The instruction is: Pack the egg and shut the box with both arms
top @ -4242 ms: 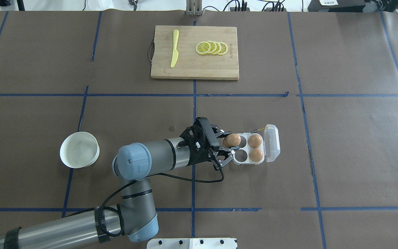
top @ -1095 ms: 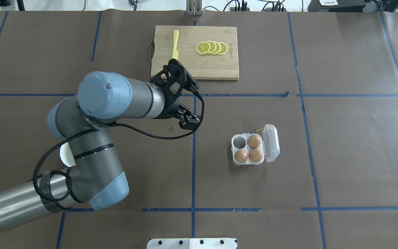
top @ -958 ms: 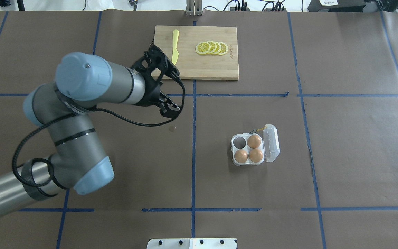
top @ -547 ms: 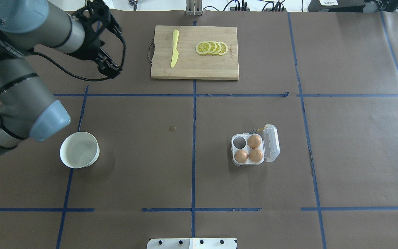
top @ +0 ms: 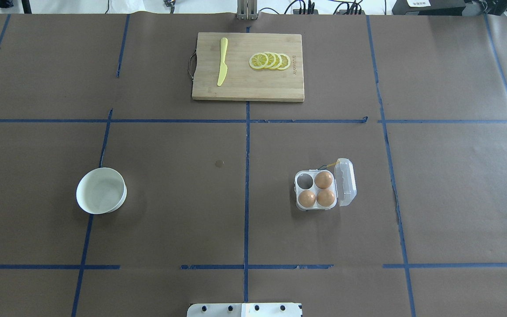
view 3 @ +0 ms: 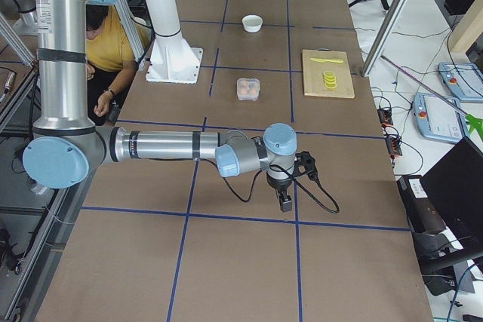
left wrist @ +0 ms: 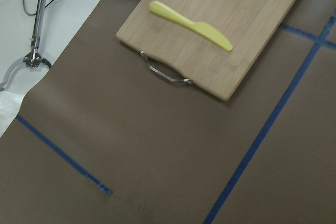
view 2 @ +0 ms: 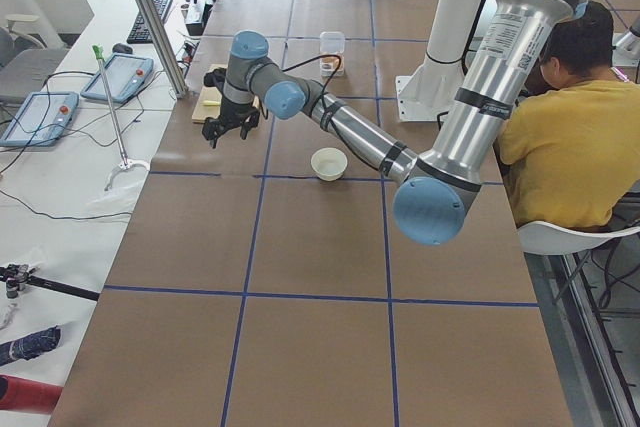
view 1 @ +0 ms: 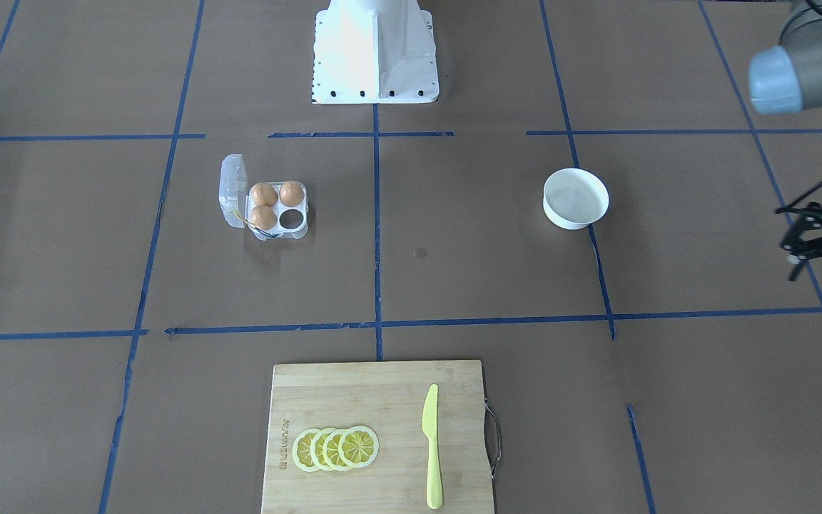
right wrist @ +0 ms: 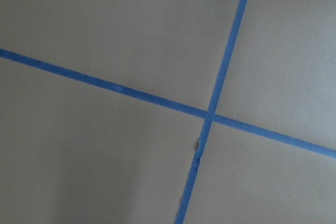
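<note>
The clear box (top: pixel 296 190) sits right of the table's middle with its lid (top: pixel 347 182) hinged open to the right. Three orange-brown eggs fill three cells (top: pixel 324 179) (top: pixel 307 198) (top: pixel 325 197); the far-left cell is empty. The box also shows in the front view (view 1: pixel 301 227). My left gripper (view 1: pixel 790 239) is far off at the table's left end, open and empty, also in the left side view (view 2: pixel 226 130). My right gripper (view 3: pixel 285 201) hangs over bare table at the right end, seen only in the right side view, empty, though I cannot tell whether it is open or closed.
A wooden cutting board (top: pixel 275 86) with a yellow knife (top: pixel 222 61) and lemon slices (top: pixel 270 60) lies at the far middle. A white bowl (top: pixel 122 193) stands at the near left. The white pedestal (view 1: pixel 375 50) is at the robot's edge. A person in yellow (view 2: pixel 570 117) sits beside it.
My left gripper let the egg go into the box's near-left cell, then rose and swung far left, out of most of the overhead view. The bowl is uncovered again.
</note>
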Motion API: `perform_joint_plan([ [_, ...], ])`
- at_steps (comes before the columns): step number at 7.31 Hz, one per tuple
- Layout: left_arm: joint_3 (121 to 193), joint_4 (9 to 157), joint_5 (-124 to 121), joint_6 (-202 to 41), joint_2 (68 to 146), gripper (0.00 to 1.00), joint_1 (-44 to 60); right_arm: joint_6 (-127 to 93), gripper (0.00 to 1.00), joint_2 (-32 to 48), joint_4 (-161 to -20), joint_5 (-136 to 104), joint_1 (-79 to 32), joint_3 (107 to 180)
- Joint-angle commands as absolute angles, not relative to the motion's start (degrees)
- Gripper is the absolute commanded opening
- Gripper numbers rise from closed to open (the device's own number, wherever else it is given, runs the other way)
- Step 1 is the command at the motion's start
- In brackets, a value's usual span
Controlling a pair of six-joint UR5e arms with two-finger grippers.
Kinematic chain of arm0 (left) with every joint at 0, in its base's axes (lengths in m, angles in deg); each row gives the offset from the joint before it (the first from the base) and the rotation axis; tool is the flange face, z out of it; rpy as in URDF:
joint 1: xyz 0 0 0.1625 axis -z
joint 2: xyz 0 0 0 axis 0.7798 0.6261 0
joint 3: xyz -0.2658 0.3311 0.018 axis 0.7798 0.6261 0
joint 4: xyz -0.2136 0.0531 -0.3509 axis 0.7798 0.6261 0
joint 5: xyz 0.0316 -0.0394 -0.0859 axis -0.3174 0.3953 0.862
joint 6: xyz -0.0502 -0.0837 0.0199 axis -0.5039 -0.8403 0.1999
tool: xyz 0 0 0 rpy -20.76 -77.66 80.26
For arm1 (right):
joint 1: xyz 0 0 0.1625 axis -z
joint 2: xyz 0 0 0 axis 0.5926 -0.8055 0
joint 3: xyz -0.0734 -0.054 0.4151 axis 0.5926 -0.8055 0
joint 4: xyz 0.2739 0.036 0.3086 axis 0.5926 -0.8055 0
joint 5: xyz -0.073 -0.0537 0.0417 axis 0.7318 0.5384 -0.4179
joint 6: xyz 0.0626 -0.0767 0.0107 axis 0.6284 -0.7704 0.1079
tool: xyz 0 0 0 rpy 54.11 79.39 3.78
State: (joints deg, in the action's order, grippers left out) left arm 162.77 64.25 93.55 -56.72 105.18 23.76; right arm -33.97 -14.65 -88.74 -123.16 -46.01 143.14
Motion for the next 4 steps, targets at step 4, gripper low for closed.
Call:
perform_joint_plan([
  [4,152.31,60.94,105.89,-52.51,89.99,1.0,35.67,-33.92,1.0,-13.96,-88.72,-122.91,-46.01,142.14],
])
